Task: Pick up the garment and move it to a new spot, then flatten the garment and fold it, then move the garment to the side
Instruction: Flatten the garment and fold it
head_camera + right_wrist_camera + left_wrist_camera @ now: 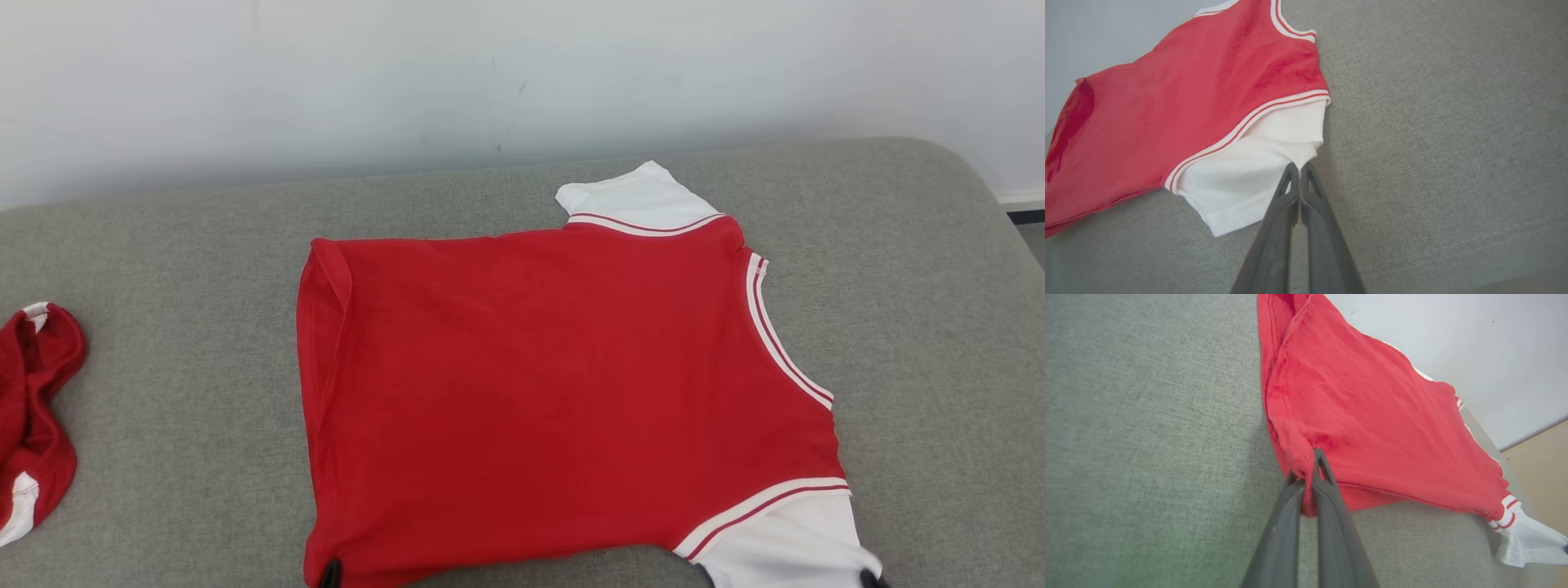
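Observation:
The garment [563,384] lies spread out, plain red side up, on the grey cushioned surface [180,269], with one white sleeve at the far edge and one at the near right. My left gripper [331,574] is shut on its near left hem corner. In the left wrist view, red cloth [1372,416] is pinched between the dark fingers of the left gripper [1310,467]. My right gripper [872,578] is shut at the corner of the near white sleeve [1249,183], where the tips of the right gripper [1299,169] meet the sleeve's edge.
A second crumpled red-and-white cloth [33,408] lies at the surface's left edge. A pale wall [490,73] runs behind the surface. The surface's rounded right edge drops to the floor [1030,233].

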Robot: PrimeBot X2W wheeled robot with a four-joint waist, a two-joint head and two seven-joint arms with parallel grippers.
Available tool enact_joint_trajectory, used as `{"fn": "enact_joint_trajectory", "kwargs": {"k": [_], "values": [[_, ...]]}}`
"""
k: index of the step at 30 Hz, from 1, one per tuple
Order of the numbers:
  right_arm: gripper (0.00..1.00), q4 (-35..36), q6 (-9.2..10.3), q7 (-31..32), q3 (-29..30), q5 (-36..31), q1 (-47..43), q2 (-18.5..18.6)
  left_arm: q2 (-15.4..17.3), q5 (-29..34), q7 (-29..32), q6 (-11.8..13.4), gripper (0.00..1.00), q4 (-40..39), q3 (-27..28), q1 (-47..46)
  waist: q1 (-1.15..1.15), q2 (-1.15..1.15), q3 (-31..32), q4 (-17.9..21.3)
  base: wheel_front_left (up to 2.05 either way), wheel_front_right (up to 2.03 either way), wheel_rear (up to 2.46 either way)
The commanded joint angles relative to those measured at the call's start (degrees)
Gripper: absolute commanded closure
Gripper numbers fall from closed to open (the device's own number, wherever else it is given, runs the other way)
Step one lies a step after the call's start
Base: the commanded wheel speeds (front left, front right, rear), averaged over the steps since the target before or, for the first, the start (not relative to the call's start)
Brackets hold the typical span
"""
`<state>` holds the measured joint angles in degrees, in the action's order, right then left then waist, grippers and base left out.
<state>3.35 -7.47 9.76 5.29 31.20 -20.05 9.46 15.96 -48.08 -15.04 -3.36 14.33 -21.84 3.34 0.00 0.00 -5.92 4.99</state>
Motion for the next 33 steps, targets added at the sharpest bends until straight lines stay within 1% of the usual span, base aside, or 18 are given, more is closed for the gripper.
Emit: {"fn": "enact_joint_trajectory", "kwargs": {"k": [1, 4, 7, 11, 13, 15, 21, 22, 23, 24, 29, 33], "values": [[1.00, 0.5, -0.03, -0.5, 0.6, 0.8, 1.2, -0.2, -0.3, 1.3, -0.2, -0.2, 1.00, -0.1, 0.6, 0.0, 0.00, 0.00, 0.2, -0.1, 0.00, 0.00, 0.00], [1.00, 1.4, -0.03, -1.0, 1.7, 2.3, 3.4, 0.3, -0.6, 3.7, -0.2, -0.9, 1.00, -1.1, 1.9, -0.7, 0.00, 0.00, 0.3, -0.1, 0.00, 0.00, 0.00], [1.00, 1.8, -0.03, -0.1, 2.1, 3.3, 6.5, 1.5, -1.0, 6.4, -0.2, -1.4, 1.00, -2.2, 2.6, -1.2, 0.00, 0.00, 0.5, -0.2, 0.00, 0.00, 0.00], [1.00, 1.2, -0.03, 2.4, 1.9, 3.1, 12.1, 2.8, -0.5, 9.2, -0.2, -2.2, 1.00, -1.7, 1.8, -3.5, 0.00, 0.00, 0.3, -0.8, 0.00, 0.00, 0.00], [1.00, 0.1, -0.03, 4.1, 2.0, 3.6, 15.4, 2.8, -0.2, 10.5, -0.2, -2.7, 1.00, -0.9, 0.8, -5.6, 0.00, 0.00, 0.0, -1.3, 0.00, 0.00, 0.00], [1.00, -1.3, -0.03, 5.4, 1.1, 2.6, 19.2, 3.9, -0.3, 11.0, -0.1, -3.0, 1.00, 0.2, 0.1, -7.7, 0.00, 0.00, -0.3, -1.7, 0.00, 0.00, 0.00], [1.00, -9.9, -0.03, 6.9, -0.3, 1.7, 30.2, 5.3, -0.1, 10.2, 0.1, -3.7, 1.00, 5.9, -0.1, -14.8, 0.00, 0.00, -1.4, -2.5, 0.00, 0.00, 0.00], [1.00, -9.9, -0.03, 6.9, -0.3, 1.7, 30.2, 5.3, -0.1, 10.2, 0.1, -3.7, 1.00, 5.9, -0.1, -14.8, 0.00, 0.00, -1.4, -2.5, 0.00, 0.00, 0.00], [1.00, -13.7, -0.03, 6.5, -0.8, 1.6, 33.4, 5.9, -0.3, 9.8, 0.1, -3.6, 1.00, 8.0, -0.4, -17.0, 0.00, 0.00, -1.8, -2.9, 0.00, 0.00, 0.00], [1.00, -15.9, -0.03, 6.4, -1.2, 1.5, 35.0, 6.2, -0.4, 9.7, 0.4, -3.7, 1.00, 9.0, -0.8, -18.1, 0.00, 0.00, -2.1, -3.0, 0.00, 0.00, 0.00], [1.00, -25.2, -0.03, 4.7, -3.8, 0.8, 42.9, 7.2, -0.6, 10.1, 1.6, -4.1, 1.00, 13.8, -4.0, -24.0, 0.00, 0.00, -3.8, -3.8, 0.00, 0.00, 0.00], [1.00, -32.1, -0.03, 3.0, -6.4, 0.3, 48.7, 7.6, -0.7, 9.2, 1.6, -4.1, 1.00, 17.1, -5.5, -28.5, 0.00, 0.00, -5.4, -3.9, 0.00, 0.00, 0.00]]}}
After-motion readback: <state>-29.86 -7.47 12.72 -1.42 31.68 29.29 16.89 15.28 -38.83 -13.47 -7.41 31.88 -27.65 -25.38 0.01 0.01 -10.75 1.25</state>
